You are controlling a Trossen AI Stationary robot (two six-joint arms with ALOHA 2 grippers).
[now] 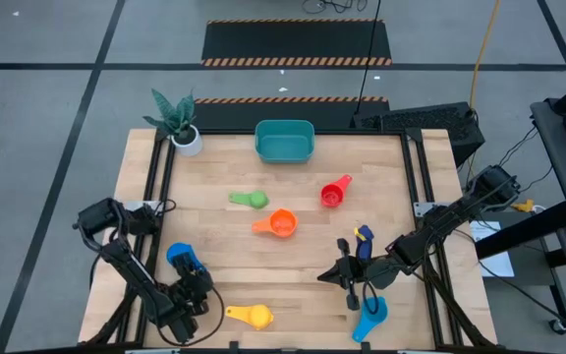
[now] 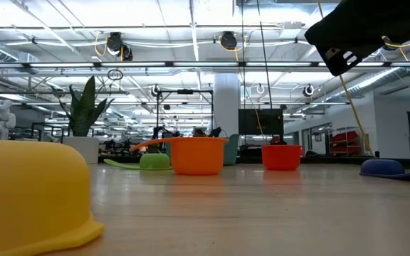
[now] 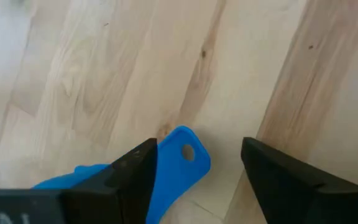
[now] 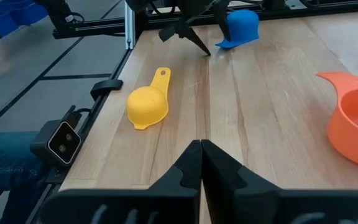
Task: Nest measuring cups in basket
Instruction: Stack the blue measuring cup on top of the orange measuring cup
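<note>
We see a pale wooden table. A teal basket sits at its far edge, a white plant pot at the far-left corner. Scattered cups: green, red, orange, navy, blue, yellow, light blue near the front edge.

Teal basket upright at table's far edge. Cups scattered, none nested: green, orange, red mid-table; navy right; blue left; yellow and light blue at near edge.
</note>
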